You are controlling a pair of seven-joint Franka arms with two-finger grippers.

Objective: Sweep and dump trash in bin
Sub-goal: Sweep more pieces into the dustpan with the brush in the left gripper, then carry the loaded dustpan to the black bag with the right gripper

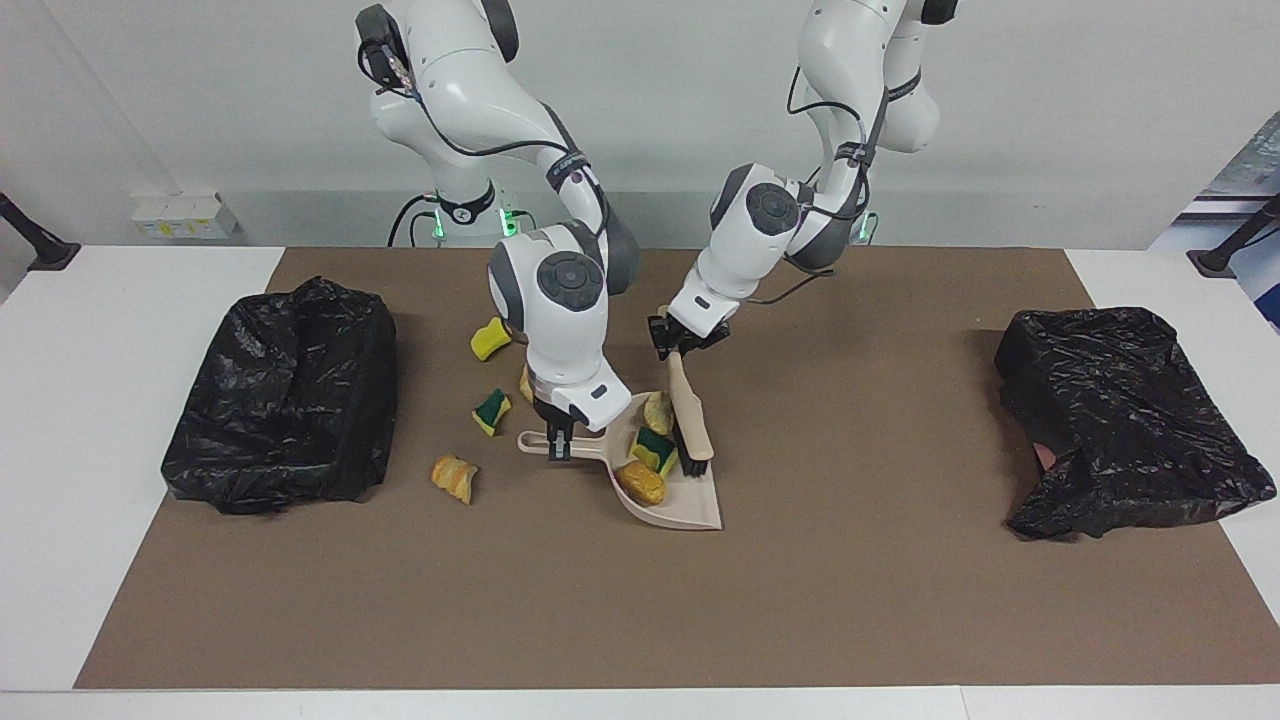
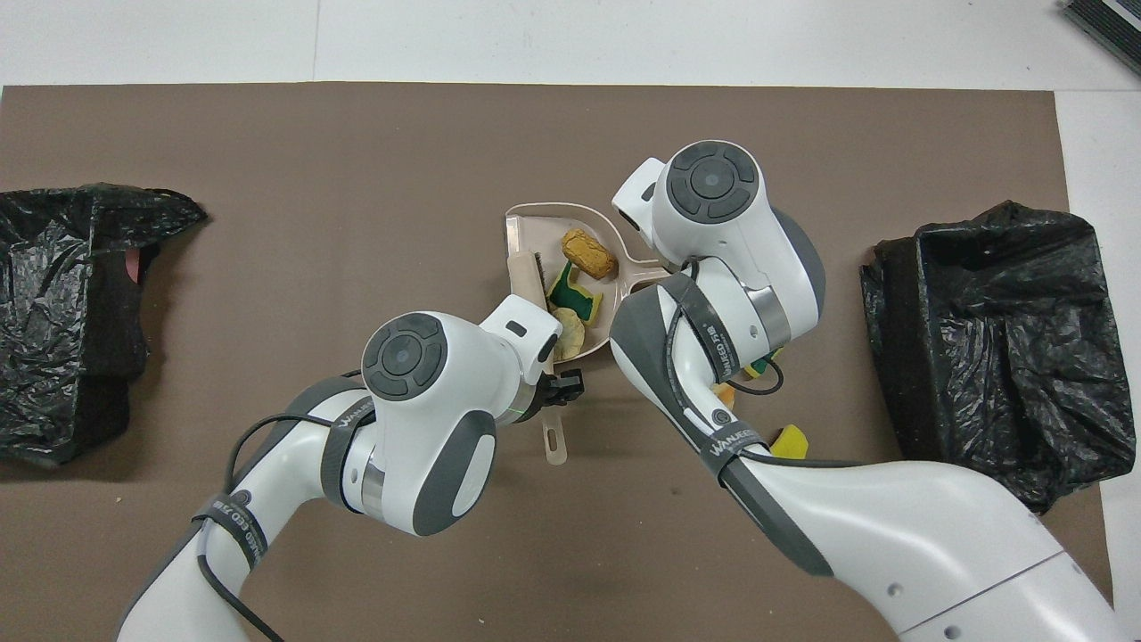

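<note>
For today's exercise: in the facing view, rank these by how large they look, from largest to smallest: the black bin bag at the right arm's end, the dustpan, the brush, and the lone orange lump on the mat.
1. Black bin bag
2. Dustpan
3. Brush
4. Orange lump

All four sit at similar depth, so nearness hardly affects the order.

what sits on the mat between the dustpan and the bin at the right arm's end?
In the facing view, three loose bits of trash lie between the dustpan and that bin: two sponge chunks and a pastry lump.
</note>
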